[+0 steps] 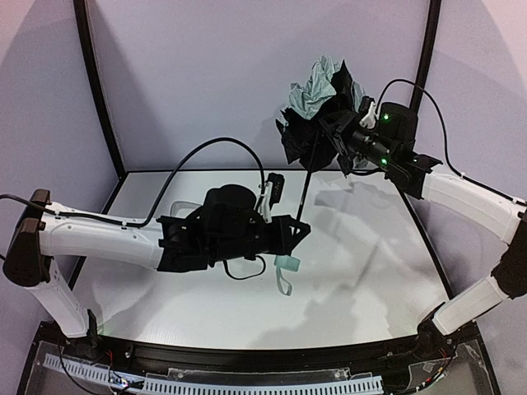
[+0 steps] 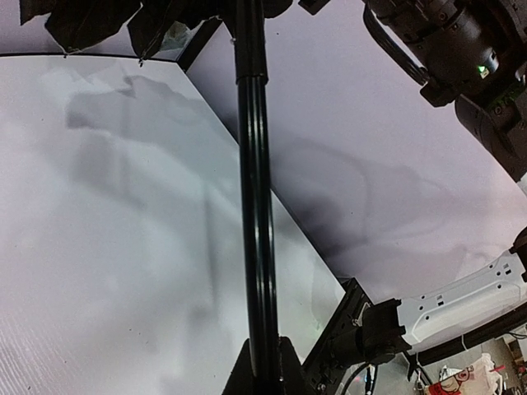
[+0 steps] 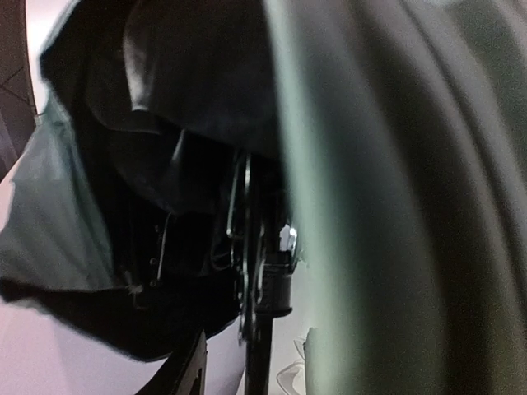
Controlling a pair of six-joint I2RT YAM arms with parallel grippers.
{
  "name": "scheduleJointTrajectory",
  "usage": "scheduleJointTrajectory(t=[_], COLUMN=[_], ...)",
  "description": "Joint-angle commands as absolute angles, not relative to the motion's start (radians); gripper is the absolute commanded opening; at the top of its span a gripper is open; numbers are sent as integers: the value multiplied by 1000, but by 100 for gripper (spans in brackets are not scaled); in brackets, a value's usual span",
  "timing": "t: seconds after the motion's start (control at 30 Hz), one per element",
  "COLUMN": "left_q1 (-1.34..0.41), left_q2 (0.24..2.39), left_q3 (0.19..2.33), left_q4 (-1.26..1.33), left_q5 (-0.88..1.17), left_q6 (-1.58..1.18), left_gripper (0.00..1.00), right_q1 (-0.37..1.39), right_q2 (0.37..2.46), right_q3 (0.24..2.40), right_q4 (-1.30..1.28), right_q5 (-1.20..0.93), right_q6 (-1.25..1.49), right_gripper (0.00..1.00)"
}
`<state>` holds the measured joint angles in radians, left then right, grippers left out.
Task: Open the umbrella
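The umbrella (image 1: 316,105) is held up in the air at the back right, with bunched mint-green fabric and its black inner side showing. Its thin black shaft (image 1: 306,185) slants down to my left gripper (image 1: 296,230), which is shut on the shaft (image 2: 256,206) just above the pale green handle (image 1: 287,263) and strap. My right gripper (image 1: 339,136) reaches into the canopy. In the right wrist view its fingers (image 3: 191,370) stand apart on either side of the shaft (image 3: 258,362), below the runner (image 3: 277,290). Fabric (image 3: 58,222) hangs close around it.
The white tabletop (image 1: 362,263) lies under both arms, with black frame posts (image 1: 99,90) and pale walls behind. A black cable (image 1: 214,148) loops over the left arm. The right arm (image 2: 461,304) shows in the left wrist view.
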<state>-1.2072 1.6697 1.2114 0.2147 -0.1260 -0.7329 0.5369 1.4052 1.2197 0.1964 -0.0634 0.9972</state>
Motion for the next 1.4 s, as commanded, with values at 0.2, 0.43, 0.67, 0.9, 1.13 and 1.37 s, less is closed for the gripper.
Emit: scheduleJointTrajectory(t=[0.2,0.43,0.67,0.9,1.13,1.37], left_q1=[-1247,-1347,-1390,-1391,-1390,-1411], left_q2=[1664,1683,1591,1495,1516,1643], left_q3=[1292,1395,1289,1173,1243,1527], left_q4=[229,22,-43,-95,-81,-289], left_q5=[-131,-88,139,176,218,275], left_q6=[-606,-390,-347,-435,-457,-421], left_gripper=[1,1,1,1,1,1], right_q1=[540,509,441,411,414,417], right_q2=[1435,1442,1486,1554,1646,1714], right_q3=[1279,1356,1502,1632,1697,1747], right_q4=[213,221,250,286,363,383], right_q5=[63,244,466,588,682,759], right_q6=[972,875,733,644,604,569], right_gripper=[19,1,0,0,0,0])
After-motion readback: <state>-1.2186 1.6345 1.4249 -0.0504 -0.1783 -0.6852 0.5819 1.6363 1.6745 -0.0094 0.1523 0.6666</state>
